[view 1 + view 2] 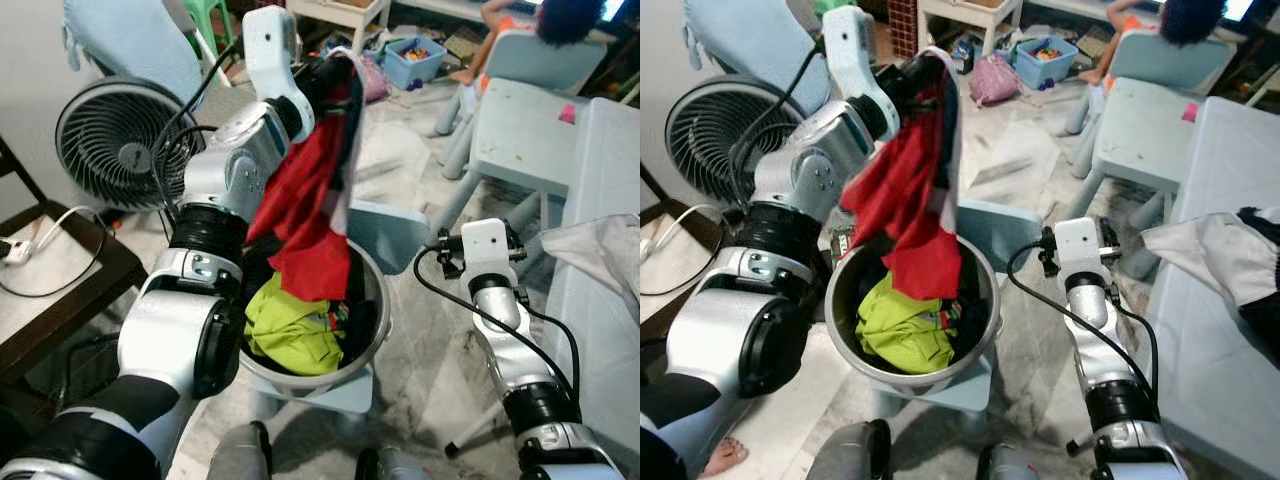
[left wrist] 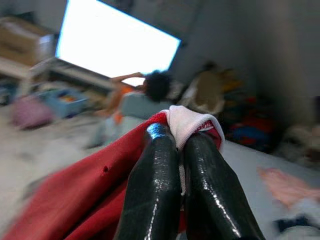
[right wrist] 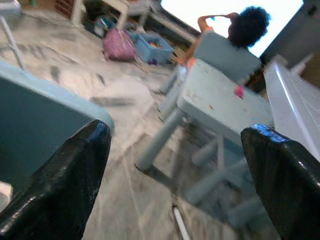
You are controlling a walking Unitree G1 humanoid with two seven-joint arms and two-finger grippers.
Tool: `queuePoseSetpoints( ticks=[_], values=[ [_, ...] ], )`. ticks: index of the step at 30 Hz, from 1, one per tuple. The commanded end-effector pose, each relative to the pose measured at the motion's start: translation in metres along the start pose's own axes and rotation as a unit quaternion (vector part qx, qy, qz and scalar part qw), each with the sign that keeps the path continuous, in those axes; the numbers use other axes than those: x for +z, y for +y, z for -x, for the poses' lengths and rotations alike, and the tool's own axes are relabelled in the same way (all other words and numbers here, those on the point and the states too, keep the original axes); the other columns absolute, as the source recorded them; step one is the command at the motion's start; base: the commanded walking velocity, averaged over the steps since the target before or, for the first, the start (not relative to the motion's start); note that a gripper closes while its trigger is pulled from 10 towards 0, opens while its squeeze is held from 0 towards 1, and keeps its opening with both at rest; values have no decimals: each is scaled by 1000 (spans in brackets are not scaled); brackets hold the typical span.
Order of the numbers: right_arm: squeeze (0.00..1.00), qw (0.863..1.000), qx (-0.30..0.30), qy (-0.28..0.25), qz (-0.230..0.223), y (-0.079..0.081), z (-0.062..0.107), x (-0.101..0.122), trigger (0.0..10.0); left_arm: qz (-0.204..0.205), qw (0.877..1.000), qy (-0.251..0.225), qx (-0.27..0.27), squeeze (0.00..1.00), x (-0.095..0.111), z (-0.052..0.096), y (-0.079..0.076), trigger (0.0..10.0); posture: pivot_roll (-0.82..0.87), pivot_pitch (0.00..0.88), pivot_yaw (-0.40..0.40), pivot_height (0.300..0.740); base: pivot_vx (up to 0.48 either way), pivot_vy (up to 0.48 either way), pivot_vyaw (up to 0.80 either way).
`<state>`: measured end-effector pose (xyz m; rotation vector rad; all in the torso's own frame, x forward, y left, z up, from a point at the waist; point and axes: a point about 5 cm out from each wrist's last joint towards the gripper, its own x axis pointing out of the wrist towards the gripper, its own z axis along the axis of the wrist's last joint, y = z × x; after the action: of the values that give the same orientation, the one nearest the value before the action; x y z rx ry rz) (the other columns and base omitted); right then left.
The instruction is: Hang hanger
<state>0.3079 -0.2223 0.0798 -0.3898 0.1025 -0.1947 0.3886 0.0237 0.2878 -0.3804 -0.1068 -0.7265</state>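
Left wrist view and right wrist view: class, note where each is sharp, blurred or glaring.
Left wrist view: fingers on the red garment sharp, room behind blurred, bright screen glaring. Right wrist view: floor and small table smeared, fingertips soft.

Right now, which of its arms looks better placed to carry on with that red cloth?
Left, probably. The left end effector is already shut on the red garment, lifted above the metal basin. The right end effector is open, holding nothing, off beside the basin.
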Motion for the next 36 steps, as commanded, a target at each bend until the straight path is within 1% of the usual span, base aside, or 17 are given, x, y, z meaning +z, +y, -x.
queuePoseSetpoints(
  ticks=[1, 3, 5, 8, 10, 15, 17, 18, 20, 22, 23, 24, 25, 28, 33, 35, 36],
  values=[
    [0, 1000, -13, 1, -2, -5, 1, -1, 10000, -28, 997, -41, -50, 0, 26, -9, -24, 0, 65, 36, 30, 740, 0, 0, 0],
    [0, 1000, -14, 7, -2, -3, 3, -5, 10000, -23, 992, -79, -93, 0, 49, -21, -49, 0, 67, 29, 33, 740, 0, 0, 0],
    [0, 1000, -14, 5, -6, 0, 1, -2, 10000, -19, 989, -99, -107, 0, 62, -24, -59, 0, 69, 25, 33, 740, 0, 0, 0],
    [0, 1000, -14, 2, -8, 2, 0, 0, 10000, -11, 986, -117, -117, 0, 73, -27, -66, 0, 73, 24, 32, 740, 0, 0, 0],
    [0, 1000, -13, 0, -10, 6, -2, 4, 10000, -2, 980, -146, -132, 0, 92, -29, -78, 0, 79, 19, 26, 740, 0, 0, 0],
    [0, 1000, -11, -3, -12, 9, -3, 7, 10000, -5, 975, -174, -138, 0, 106, -27, -84, 0, 79, 19, 26, 740, 0, 0, 0],
    [0, 1000, -12, -4, -12, 8, -4, 7, 10000, -12, 976, -176, -131, 0, 104, -23, -78, 0, 79, 19, 26, 740, 0, 0, 0],
    [0, 1000, -13, -3, -11, 6, -4, 7, 10000, -17, 981, -162, -106, 0, 92, -15, -59, 0, 76, 23, 15, 740, 0, 0, 0],
    [0, 1000, -13, -3, -11, 6, -4, 7, 10000, -17, 981, -162, -106, 0, 92, -15, -59, 0, 76, 23, 15, 740, 0, 0, 0],
    [0, 1000, -13, 1, -8, 3, -3, 5, 10000, -20, 992, -117, -46, 0, 60, 9, -17, 0, 87, 36, -7, 740, 0, 0, 0],
    [0, 1000, -13, 1, -8, 3, -3, 5, 10000, -20, 992, -117, -46, 0, 60, 9, -17, 0, 87, 36, -7, 740, 0, 0, 0],
    [0, 1000, -12, 2, -6, 1, -3, 4, 10000, -35, 995, -91, -22, 0, 43, 24, 1, 0, 93, 41, -12, 740, 0, 0, 0],
    [0, 1000, -12, 2, -6, 1, -3, 4, 10000, -35, 995, -91, -22, 0, 43, 24, 1, 0, 93, 41, -12, 740, 0, 0, 0],
    [0, 1000, -8, 3, -3, 0, -7, 5, 10000, -68, 995, -1, 70, 0, -7, 73, 50, 0, 105, 55, -35, 740, 0, 0, 0],
    [0, 1000, -5, 3, -2, -1, -9, 7, 10000, -51, 990, 49, 121, 0, -37, 97, 68, 0, 110, 63, -48, 740, 0, 0, 0],
    [0, 1000, -1, 0, 1, 0, -11, 10, 10000, -15, 979, 123, 163, 0, -77, 120, 77, 0, 108, 67, -57, 740, 0, 0, 0],
    [0, 1000, -1, 0, 1, 0, -11, 10, 10000, -15, 979, 123, 163, 0, -77, 120, 77, 0, 108, 67, -57, 740, 0, 0, 0]
  ],
)
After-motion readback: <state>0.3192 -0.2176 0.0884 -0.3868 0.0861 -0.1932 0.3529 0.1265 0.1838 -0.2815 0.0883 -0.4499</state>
